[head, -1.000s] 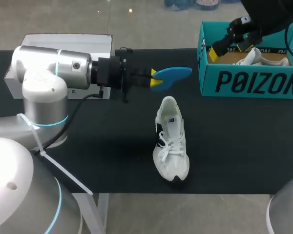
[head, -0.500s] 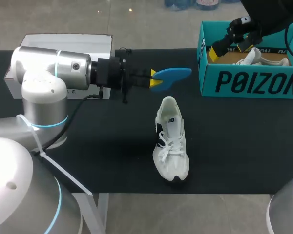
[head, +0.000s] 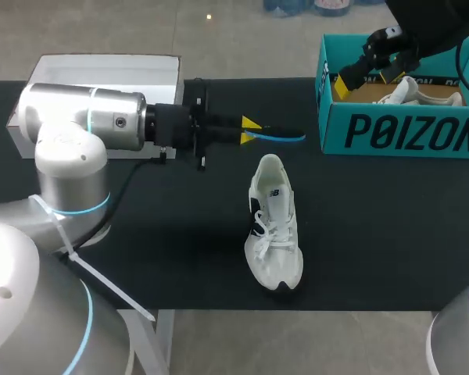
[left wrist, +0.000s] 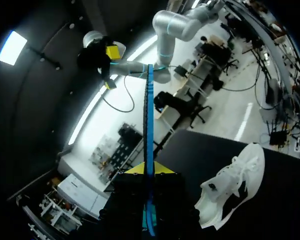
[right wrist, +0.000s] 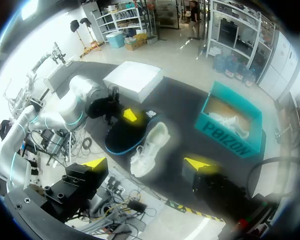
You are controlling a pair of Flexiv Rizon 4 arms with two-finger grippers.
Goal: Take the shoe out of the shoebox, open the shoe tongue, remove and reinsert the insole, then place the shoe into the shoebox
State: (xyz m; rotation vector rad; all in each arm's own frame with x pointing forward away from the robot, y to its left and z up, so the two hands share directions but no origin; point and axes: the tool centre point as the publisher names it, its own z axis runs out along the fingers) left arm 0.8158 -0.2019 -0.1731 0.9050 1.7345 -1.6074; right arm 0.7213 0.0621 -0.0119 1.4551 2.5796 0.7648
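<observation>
A white shoe (head: 273,226) lies on the black table (head: 164,219), toe toward the front edge. My left gripper (head: 250,130) hovers over the table behind the shoe's heel, shut on one end of a blue insole (head: 280,136) that shows edge-on. In the left wrist view the insole (left wrist: 149,120) runs straight out from between the yellow tips (left wrist: 149,169), with the shoe (left wrist: 232,185) off to one side. My right gripper (head: 367,76) hangs open above the teal shoebox (head: 399,133). From the right wrist view the shoe (right wrist: 151,145), insole (right wrist: 121,140) and shoebox (right wrist: 235,127) lie far below.
A second white shoe (head: 418,94) lies inside the teal shoebox. A white box (head: 102,74) stands at the table's back left, behind my left arm. Bare black tabletop stretches to the left and right of the shoe.
My left wrist has rolled, turning the insole from flat-on to edge-on in the head view. The shoe and the right arm have not moved.
</observation>
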